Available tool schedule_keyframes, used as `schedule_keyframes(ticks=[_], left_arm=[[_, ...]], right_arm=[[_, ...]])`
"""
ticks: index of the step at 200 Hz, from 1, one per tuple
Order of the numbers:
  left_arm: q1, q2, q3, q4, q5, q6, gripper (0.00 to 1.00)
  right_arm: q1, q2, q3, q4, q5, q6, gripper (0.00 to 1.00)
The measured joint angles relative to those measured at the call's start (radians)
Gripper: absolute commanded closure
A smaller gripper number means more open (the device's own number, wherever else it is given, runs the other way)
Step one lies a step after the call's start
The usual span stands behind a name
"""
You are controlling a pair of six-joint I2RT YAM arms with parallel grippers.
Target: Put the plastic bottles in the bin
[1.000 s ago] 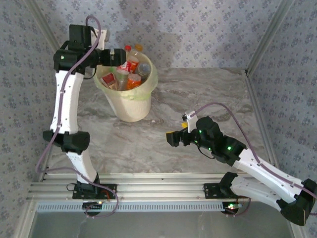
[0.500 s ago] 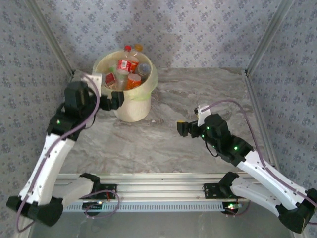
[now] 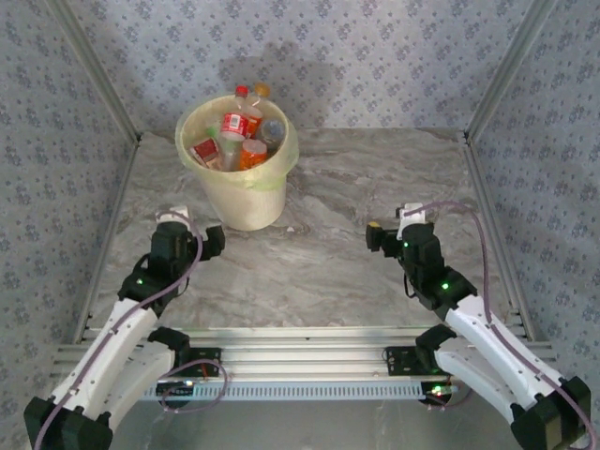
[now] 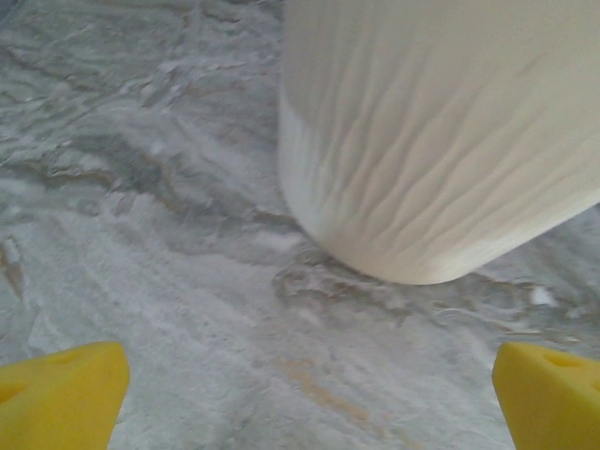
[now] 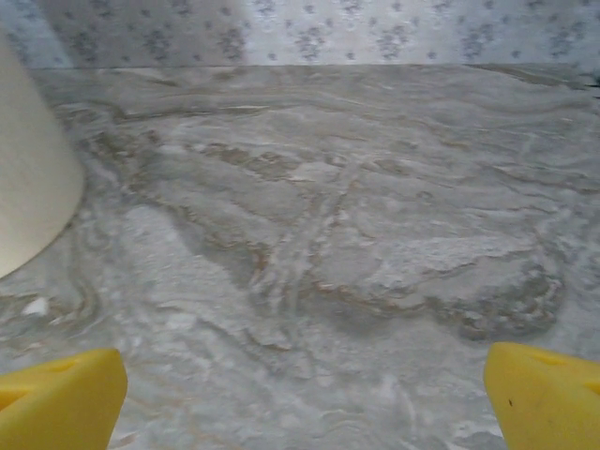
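The cream-white bin (image 3: 246, 192) with its pale yellow bag over the rim stands at the back left of the table. Several plastic bottles (image 3: 236, 126) with red and orange labels and caps are piled inside it, some poking above the rim. My left gripper (image 3: 213, 241) is well above the table just in front of the bin's base, open and empty. In the left wrist view the bin wall (image 4: 441, 141) rises close ahead of the yellow fingertips (image 4: 56, 398). My right gripper (image 3: 374, 233) is open and empty over the table's right half; the bin (image 5: 26, 178) shows at its far left.
The marble tabletop (image 3: 356, 178) is bounded by patterned walls at the back and sides, with metal posts (image 3: 497, 75) in the corners. An aluminium rail (image 3: 300, 352) with both arm bases runs along the near edge.
My left arm has come down from above the bin and folded back toward its base. My right arm has drawn back to the right. The bottles in the bin have not moved.
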Motion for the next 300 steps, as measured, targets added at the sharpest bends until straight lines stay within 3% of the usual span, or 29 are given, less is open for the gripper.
schedule_keyframes(ticks=[48,96,151,191,246,300], left_arm=[[0.0,-0.016,-0.179,0.243,-0.116,0.112,0.0],[0.039,0.153,-0.229,0.498,-0.175,0.263,0.0],[0.182,0.359,-0.264,0.818,-0.104,0.343,0.0],[0.212,0.606,-0.264,1.044,-0.037,0.406,0.0],[0.283,0.779,-0.266,1.268,0.038,0.409,0.02],[0.31,0.829,-0.206,1.229,0.104,0.393,0.0]], right_arm=[[-0.138,0.003,-0.127,0.145,0.044,-0.038,0.0],[-0.23,0.113,-0.241,0.356,0.062,-0.102,0.0],[-0.323,0.225,-0.298,0.604,0.016,-0.154,0.0],[-0.409,0.376,-0.317,0.782,-0.045,-0.184,0.0],[-0.447,0.566,-0.313,0.977,-0.121,-0.225,0.0],[-0.478,0.715,-0.221,1.006,-0.169,-0.224,0.0]])
